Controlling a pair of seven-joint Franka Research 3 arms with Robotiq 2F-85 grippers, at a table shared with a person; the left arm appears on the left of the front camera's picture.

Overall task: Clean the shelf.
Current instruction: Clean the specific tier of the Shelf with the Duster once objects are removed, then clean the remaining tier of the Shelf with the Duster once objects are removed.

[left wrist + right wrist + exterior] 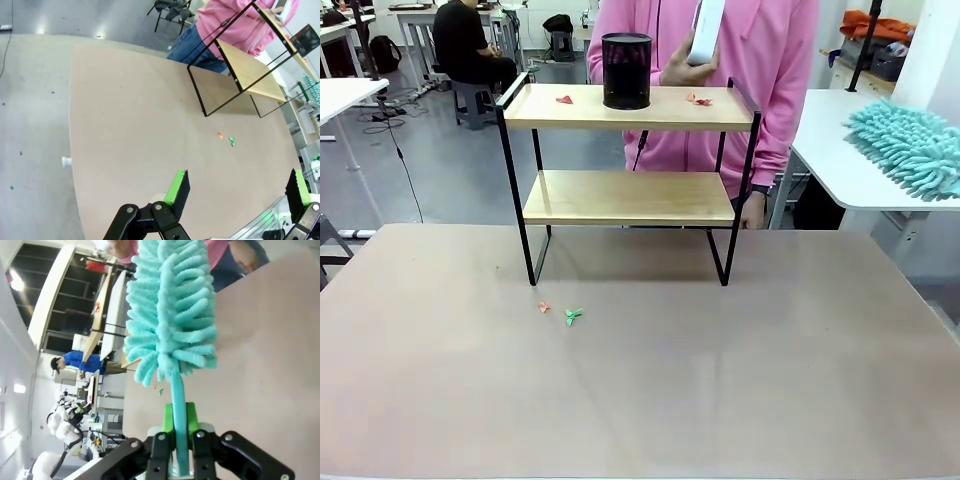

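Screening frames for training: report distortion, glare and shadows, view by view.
Front view: even light, soft shadow under the shelf. Left wrist view: wide-angle bows the table edge. Right wrist view: rolled sideways, lamp glare top left, beside the duster.

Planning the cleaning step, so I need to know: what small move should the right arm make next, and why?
Probably swing the duster left toward the top board of the shelf. The right gripper is shut on its handle, the duster hangs right of the shelf, and red scraps lie on that board beside the black cup.
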